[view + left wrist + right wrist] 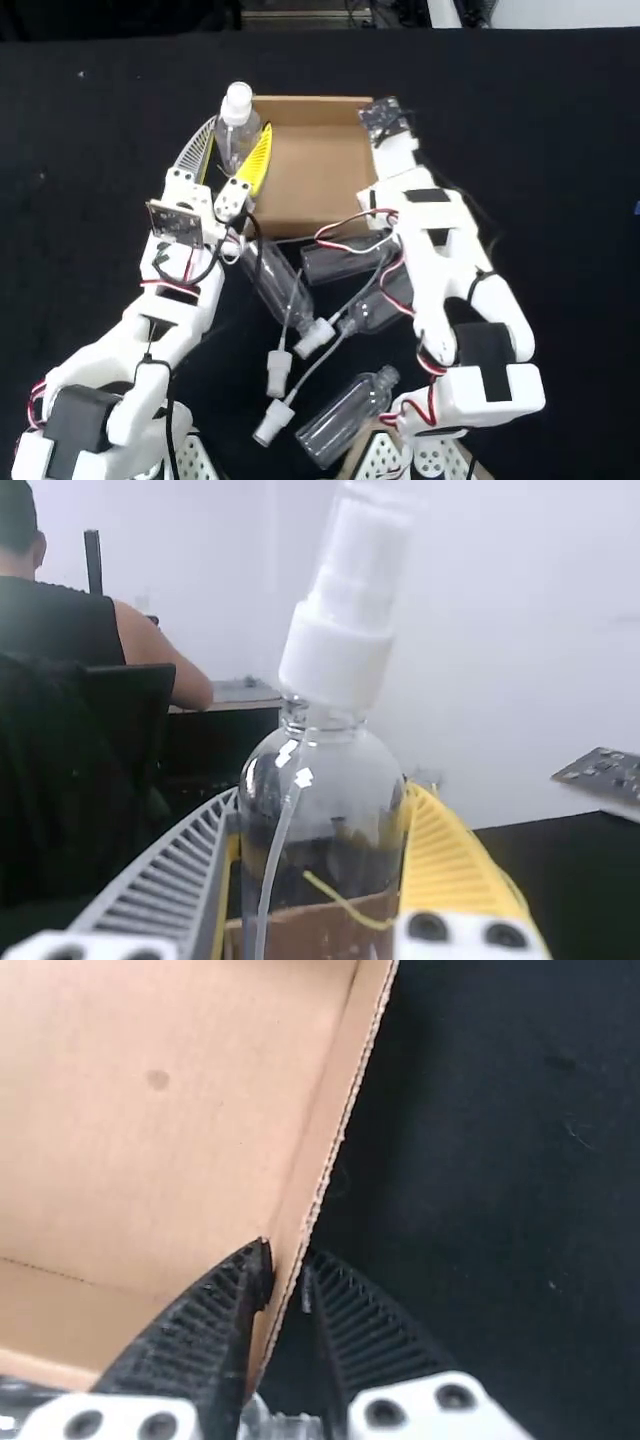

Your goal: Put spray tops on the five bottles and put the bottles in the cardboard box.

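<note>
Left pincer (pixel 238 138) is closed on an upright bottle (pixel 240 118), with the grey finger on one side and the yellow finger on the other. In the left wrist view the same pincer (pixel 325 825) is seen clamped around the bottle body (pixel 320 780). A white spray top (pixel 340 620) is seated on its neck and a tube is visible inside. The bottle is held at the far left corner of the cardboard box (pixel 310 170). Whether its base sits inside the wall cannot be told.

Four more bottles are laid on the black desk (pixel 100 150), all on the near side of the box:
- One clear bottle (pixel 275 285) lies just in front of the box's near left corner, with a loose white top by its end.
- A darker bottle (pixel 340 262) lies just in front of the box's near wall and is partly covered by the right arm.
- A third bottle (pixel 385 300) lies further from the box, under that arm.
- An uncapped bottle (pixel 345 412) lies furthest from the box.

Three loose spray tops (pixel 278 372) (pixel 268 425) with tubes are laid beside these, well apart from the box.

Right pincer (pixel 385 122) is set at the box's right wall. In its wrist view the pincer (pixel 285 1260) is closed on the box wall (pixel 330 1160), with one black finger inside and one outside.
</note>
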